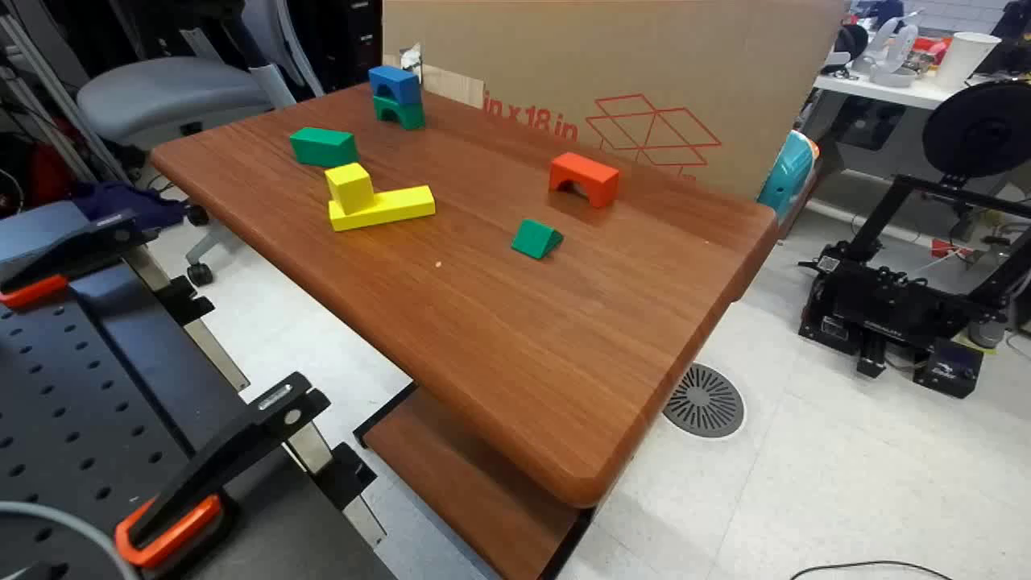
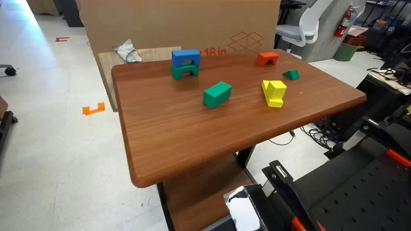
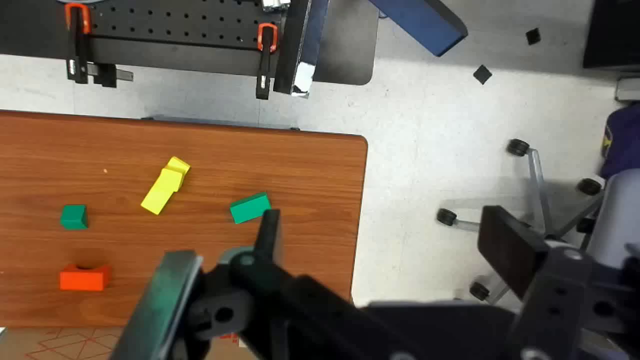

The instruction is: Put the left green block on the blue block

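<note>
Green cuboid (image 1: 324, 148), blue arch (image 2: 185, 55), brown-grained tabletop (image 1: 499, 314)

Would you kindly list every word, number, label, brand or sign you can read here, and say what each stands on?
"in x 18 in": red print on the cardboard, beside a red line drawing.
"18 in": the same print in an exterior view, its start hidden behind the blue block.
Too small or blurred to read: labels on the clamps, the black machine on the floor and the fire extinguisher. No brand is legible.
</note>
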